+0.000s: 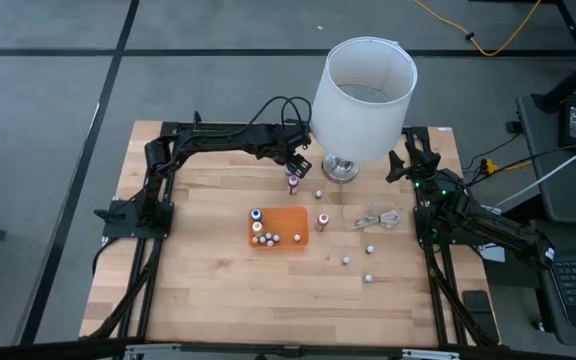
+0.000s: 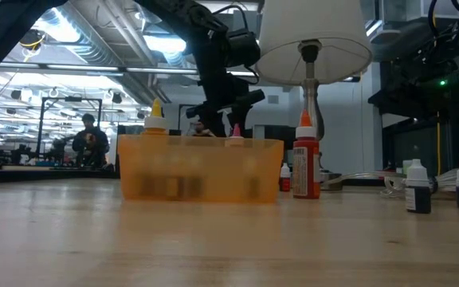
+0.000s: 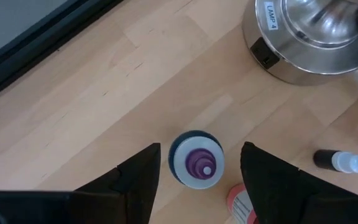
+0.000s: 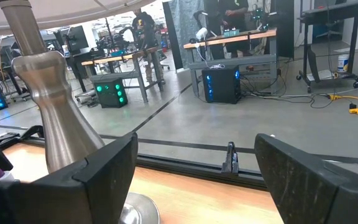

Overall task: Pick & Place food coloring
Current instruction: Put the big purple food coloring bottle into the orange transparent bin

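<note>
One small purple bottle [image 3: 196, 160] stands upright between the spread fingers of the left gripper [image 3: 197, 177], not yet pinched, near the lamp base [image 3: 309, 37].
Light, rigid and smooth-sided, it likely tips easily; best gripped low on the body. Other bottles sit in the orange tray [image 1: 278, 228]; the right gripper [image 4: 197, 174] waits, open.

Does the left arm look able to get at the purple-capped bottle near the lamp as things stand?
Probably yes. The left gripper hangs right above the purple-capped bottle, fingers open on either side of it. Nothing lies between; the lamp base stands apart, but a red bottle is close beside it, under one finger.
</note>
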You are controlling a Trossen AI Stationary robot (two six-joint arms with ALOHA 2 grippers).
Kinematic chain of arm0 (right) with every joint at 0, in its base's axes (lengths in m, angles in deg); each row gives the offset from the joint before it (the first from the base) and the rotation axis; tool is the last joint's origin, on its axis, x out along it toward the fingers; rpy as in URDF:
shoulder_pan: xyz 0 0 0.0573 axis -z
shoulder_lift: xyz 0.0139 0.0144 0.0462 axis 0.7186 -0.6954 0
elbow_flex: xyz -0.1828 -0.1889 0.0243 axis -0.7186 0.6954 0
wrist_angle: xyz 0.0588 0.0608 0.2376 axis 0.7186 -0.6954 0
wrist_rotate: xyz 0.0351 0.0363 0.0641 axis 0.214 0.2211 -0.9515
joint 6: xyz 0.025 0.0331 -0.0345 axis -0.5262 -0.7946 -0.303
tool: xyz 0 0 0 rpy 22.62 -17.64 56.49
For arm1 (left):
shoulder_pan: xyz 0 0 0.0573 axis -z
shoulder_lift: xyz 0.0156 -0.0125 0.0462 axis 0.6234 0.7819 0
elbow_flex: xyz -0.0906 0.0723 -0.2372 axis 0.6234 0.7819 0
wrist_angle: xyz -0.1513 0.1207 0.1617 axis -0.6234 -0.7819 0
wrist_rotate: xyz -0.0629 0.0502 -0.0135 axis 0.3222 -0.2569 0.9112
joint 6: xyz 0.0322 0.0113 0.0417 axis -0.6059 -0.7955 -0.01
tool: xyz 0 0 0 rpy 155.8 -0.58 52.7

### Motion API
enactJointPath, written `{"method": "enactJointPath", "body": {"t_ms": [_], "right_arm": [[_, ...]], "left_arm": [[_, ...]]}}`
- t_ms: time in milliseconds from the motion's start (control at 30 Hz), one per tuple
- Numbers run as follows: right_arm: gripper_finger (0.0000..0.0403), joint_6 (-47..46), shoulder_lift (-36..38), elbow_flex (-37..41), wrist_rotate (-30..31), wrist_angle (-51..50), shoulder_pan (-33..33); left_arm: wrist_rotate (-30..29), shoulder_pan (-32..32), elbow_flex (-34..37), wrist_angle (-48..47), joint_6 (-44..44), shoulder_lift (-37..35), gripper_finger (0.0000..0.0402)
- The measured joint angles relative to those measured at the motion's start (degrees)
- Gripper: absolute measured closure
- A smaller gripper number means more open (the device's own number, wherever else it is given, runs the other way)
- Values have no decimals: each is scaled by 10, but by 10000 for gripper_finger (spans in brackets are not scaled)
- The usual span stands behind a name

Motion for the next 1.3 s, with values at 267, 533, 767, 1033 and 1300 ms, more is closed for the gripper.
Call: {"method": "enactJointPath", "body": {"t_ms": [267, 533, 767, 1033, 1300], "right_arm": [[79, 0, 0, 0, 0, 0, 0], [79, 0, 0, 0, 0, 0, 0], [79, 0, 0, 0, 0, 0, 0], [79, 0, 0, 0, 0, 0, 0], [79, 0, 0, 0, 0, 0, 0]], "left_arm": [[0, 0, 0, 6, -1, 0, 189], [15, 0, 0, 6, 4, 0, 195], [15, 0, 0, -2, 4, 0, 229], [20, 0, 0, -19, 3, 0, 267], [20, 0, 0, -19, 0, 0, 281]]}}
